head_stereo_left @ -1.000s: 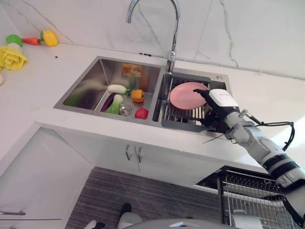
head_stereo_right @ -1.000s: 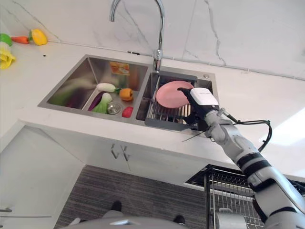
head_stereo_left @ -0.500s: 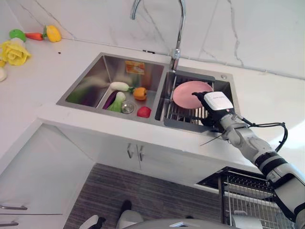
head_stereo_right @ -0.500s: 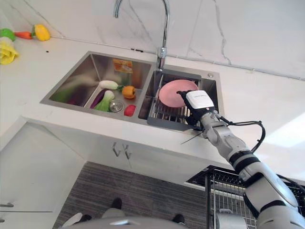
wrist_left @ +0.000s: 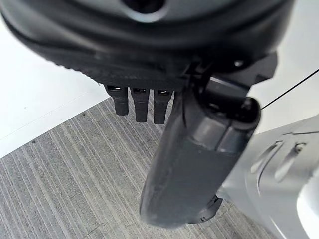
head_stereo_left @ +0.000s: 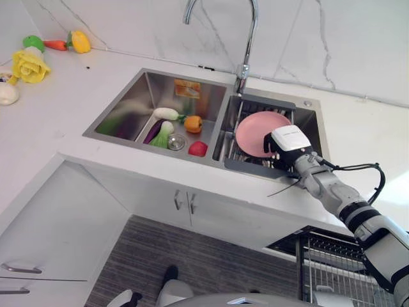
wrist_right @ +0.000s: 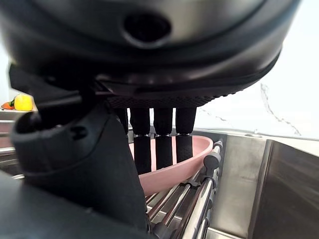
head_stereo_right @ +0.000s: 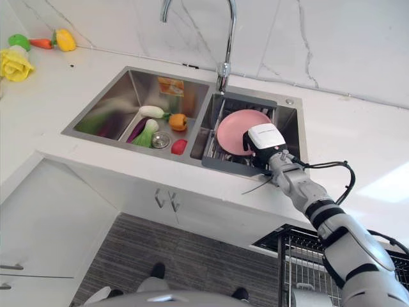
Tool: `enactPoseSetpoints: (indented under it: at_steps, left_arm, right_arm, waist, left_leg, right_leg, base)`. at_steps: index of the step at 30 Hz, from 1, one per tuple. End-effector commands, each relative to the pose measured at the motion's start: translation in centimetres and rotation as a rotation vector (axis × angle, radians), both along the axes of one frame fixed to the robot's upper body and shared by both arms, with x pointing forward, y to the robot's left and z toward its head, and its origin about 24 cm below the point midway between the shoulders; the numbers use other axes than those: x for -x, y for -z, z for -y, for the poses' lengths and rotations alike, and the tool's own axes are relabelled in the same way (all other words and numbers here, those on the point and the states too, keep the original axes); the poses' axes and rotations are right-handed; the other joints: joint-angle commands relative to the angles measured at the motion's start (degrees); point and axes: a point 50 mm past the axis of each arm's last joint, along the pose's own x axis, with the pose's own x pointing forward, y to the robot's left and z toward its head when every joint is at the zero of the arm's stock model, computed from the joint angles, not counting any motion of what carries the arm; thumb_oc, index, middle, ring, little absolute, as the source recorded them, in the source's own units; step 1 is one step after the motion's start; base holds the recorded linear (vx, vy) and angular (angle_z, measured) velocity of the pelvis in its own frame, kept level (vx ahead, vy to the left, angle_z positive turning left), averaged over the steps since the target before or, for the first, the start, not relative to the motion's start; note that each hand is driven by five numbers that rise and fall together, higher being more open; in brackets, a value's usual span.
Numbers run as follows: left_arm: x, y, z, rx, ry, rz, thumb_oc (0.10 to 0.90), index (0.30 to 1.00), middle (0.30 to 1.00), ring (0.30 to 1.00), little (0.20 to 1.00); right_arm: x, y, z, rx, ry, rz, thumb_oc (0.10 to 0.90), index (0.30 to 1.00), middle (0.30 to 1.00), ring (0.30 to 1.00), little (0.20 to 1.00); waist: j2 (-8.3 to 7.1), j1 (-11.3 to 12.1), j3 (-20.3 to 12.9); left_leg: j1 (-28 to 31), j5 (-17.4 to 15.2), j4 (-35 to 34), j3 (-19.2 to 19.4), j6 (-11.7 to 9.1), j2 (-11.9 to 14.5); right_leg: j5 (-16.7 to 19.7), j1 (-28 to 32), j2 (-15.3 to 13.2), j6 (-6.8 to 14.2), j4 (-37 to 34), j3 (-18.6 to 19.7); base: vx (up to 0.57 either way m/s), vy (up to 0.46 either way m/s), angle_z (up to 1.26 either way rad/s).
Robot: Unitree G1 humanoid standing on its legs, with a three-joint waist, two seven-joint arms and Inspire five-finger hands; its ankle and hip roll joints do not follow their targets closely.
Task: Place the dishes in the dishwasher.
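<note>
Resting tilted on the metal rack (head_stereo_left: 246, 157) in the sink's (head_stereo_left: 121, 112) right basin, the pink plate (head_stereo_left: 259, 131) lies where it lay a second ago, while the right hand (head_stereo_left: 289, 142) has moved down at the plate's near right edge. The whole scene has also slid a little, so the camera has moved.

The white desk (head_stereo_left: 57, 121) carries the steel double sink under a tall tap (head_stereo_left: 243, 38), with a marble-patterned wall behind. Toy vegetables (head_stereo_left: 176, 125) lie in the left basin, and more toy food (head_stereo_left: 29, 61) sits at the desk's far left corner. A wire dishwasher rack (head_stereo_left: 332, 268) shows at lower right.

In the right wrist view the fingers (wrist_right: 163, 139) hang straight over the plate's rim with the thumb below; whether they touch it I cannot tell. The left hand (wrist_left: 169, 149) hangs over striped flooring, fingers straight, holding nothing.
</note>
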Motion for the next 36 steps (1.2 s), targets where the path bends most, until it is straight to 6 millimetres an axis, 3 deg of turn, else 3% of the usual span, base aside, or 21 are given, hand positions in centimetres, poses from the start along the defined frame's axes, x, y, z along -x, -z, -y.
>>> enactPoseSetpoints:
  at_steps: [1,12,18,23,30,36]
  left_arm:
    - [-0.2,-0.3,-1.4,-0.071,0.154,-0.058,0.800,0.900,0.900,0.900,0.900]
    - [-0.4,-0.3,-1.4,-0.083,0.080,-0.025,0.800,0.900,0.900,0.900,0.900]
    - [-0.6,-0.2,-1.3,-0.085,0.098,-0.052,0.800,0.900,0.900,0.900,0.900]
    - [-0.9,-0.3,-1.3,-0.086,0.085,-0.038,0.800,0.900,0.900,0.900,0.900]
    - [-0.7,-0.3,-1.2,-0.079,0.093,-0.035,0.800,0.900,0.900,0.900,0.900]
    - [-0.5,-0.3,-1.2,-0.075,0.080,-0.043,0.800,0.900,0.900,0.900,0.900]
  right_arm:
    - [-3.0,-7.0,-1.0,-0.067,-0.005,0.262,0.400,0.300,0.300,0.300,0.300]
    - [-2.8,-9.6,-2.6,-0.326,-0.016,0.384,0.400,0.300,0.300,0.300,0.300]
    - [-1.7,-13.3,-3.1,-0.504,-0.059,0.538,0.400,0.300,0.300,0.300,0.300]
    - [0.9,-16.4,-4.2,-0.596,-0.199,0.679,0.400,0.300,0.300,0.300,0.300]
    - [3.2,-17.8,-4.1,-0.572,-0.284,0.744,0.400,0.300,0.300,0.300,0.300]
    - [3.0,-17.0,-4.4,-0.546,-0.305,0.661,0.400,0.300,0.300,0.300,0.300]
  waist:
    - [-0.90,1.0,-0.8]
    - [0.19,-0.7,-1.2]
    - [0.83,-2.3,-1.6]
    - [1.06,-4.2,-2.2]
    - [1.03,-5.9,-2.7]
    - [0.96,-6.5,-2.8]
  left_leg:
    - [0.4,-2.0,0.2,5.4,1.6,-0.1]
    - [2.9,-3.5,0.3,7.0,2.8,-0.8]
    - [4.9,-4.9,0.3,8.6,4.0,-1.7]
    - [6.9,-6.2,0.3,10.5,5.0,-2.7]
    - [8.7,-7.5,0.2,12.6,6.0,-4.0]
    - [9.5,-8.1,0.2,14.0,6.7,-4.9]
  right_leg:
    - [-5.0,0.8,-3.8,3.1,1.5,2.6]
    - [-4.9,0.8,-4.1,3.0,1.8,5.7]
    - [-4.3,-0.2,-4.7,3.2,2.3,8.4]
    - [-3.8,-1.0,-4.9,3.4,2.2,11.3]
    - [-2.8,-2.4,-5.1,4.0,2.3,14.7]
    - [-2.1,-3.5,-5.5,4.3,2.7,16.3]
  base:
    - [0.00,0.000,0.00]
    - [0.00,0.019,-0.06]
    - [0.00,0.065,-0.24]
    - [0.01,0.052,-0.37]
    - [0.01,0.045,-0.33]
    - [-0.01,0.035,-0.25]
